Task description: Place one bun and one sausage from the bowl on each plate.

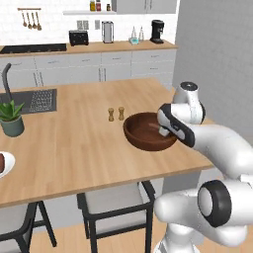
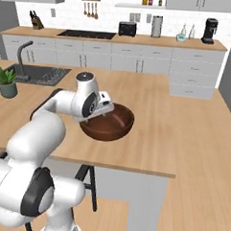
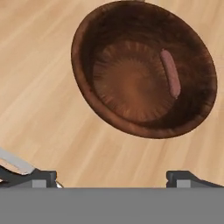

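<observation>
The dark wooden bowl (image 3: 144,70) stands on the island counter near its front edge. One slim reddish-brown sausage (image 3: 170,73) lies inside against the bowl's wall. My gripper (image 3: 111,177) hangs open just above the bowl's near rim (image 1: 165,131), with nothing between its fingers; the right base view shows the gripper (image 2: 95,117) at the bowl's (image 2: 109,124) left side. At the far left edge a white plate (image 1: 7,167) carries a dark reddish thing, cut off by the frame. The bun is out of view.
Two small shakers (image 1: 116,114) stand just behind and left of the bowl (image 1: 148,132). A potted plant (image 1: 11,118) and a sink (image 1: 34,100) are at the counter's left. Stools (image 1: 113,202) sit under the front edge.
</observation>
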Tool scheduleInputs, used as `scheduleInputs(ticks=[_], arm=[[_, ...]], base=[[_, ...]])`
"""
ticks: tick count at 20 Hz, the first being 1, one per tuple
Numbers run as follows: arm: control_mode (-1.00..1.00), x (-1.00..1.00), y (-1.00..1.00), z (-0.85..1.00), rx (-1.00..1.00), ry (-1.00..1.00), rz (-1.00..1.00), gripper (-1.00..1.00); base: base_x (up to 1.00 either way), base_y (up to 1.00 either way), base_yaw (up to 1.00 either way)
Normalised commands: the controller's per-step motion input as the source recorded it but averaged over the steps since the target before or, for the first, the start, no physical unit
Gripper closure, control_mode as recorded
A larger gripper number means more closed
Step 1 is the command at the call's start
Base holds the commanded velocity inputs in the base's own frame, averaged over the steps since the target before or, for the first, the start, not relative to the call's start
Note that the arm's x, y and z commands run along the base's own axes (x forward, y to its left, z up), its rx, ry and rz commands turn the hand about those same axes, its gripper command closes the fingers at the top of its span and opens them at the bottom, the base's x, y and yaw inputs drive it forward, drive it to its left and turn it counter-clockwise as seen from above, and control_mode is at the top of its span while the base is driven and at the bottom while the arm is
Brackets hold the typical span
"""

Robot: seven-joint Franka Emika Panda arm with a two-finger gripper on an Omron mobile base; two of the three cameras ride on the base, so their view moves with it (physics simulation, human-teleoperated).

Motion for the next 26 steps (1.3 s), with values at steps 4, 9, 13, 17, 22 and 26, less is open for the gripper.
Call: scheduleInputs(ticks=[4, 9, 13, 17, 22, 26], arm=[[-1.00, 1.00, 0.00, -0.05, -0.08, 0.19, 0.00, -1.00], [-1.00, 1.00, -0.28, -0.24, 0.00, 0.15, 0.00, -1.00], [-1.00, 0.69, -0.45, -0.49, 0.03, 0.00, -0.06, -1.00], [-1.00, 0.28, -0.22, -0.87, 0.17, -0.20, -0.14, -1.00], [-1.00, 0.32, -0.01, -0.53, 0.01, -0.02, -0.09, -1.00], [-1.00, 0.38, 0.00, -0.32, -0.02, -0.03, -0.02, -1.00]], base=[[0.00, 0.00, 0.00], [0.00, 0.00, 0.00], [0.00, 0.00, 0.00], [0.00, 0.00, 0.00], [0.00, 0.00, 0.00], [0.00, 0.00, 0.00]])
